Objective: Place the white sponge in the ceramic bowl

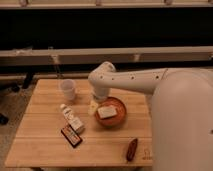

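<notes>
warm dim indoor light, soft overall blur, dark background, gripper (94,106) over wooden table (45,135)

The ceramic bowl (112,111) was a glossy orange-red, and the white sponge (106,112) lying in it was off-white. The hand (94,106) looked pale cream at the bowl's left rim, over the light wood-grained desk (45,140). A white cup (68,89), a white labelled carton (72,118) and a dark reddish-brown packet (71,135) stood out against it.
</notes>
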Controlling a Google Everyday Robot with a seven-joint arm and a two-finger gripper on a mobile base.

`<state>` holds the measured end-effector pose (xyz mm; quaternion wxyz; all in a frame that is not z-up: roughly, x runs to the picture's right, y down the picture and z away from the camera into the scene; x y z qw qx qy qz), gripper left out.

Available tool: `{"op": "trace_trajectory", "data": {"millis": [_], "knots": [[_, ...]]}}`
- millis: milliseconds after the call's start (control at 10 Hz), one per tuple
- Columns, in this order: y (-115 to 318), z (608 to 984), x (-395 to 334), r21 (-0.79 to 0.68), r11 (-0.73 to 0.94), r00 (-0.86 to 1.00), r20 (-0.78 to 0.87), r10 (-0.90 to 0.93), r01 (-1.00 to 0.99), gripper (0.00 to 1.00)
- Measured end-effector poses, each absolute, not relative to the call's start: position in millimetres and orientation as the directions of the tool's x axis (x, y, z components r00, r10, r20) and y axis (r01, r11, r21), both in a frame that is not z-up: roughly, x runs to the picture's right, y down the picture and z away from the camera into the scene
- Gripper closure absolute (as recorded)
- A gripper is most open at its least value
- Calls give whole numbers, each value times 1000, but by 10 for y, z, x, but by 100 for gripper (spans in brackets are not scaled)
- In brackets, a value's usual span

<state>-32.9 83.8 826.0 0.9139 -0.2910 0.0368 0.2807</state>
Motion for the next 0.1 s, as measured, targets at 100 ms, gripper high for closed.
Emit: {"op": "trace_trajectory", "data": {"millis": [100], "knots": [[843, 8248, -284, -510, 675, 841, -231, 489, -533, 3]]}}
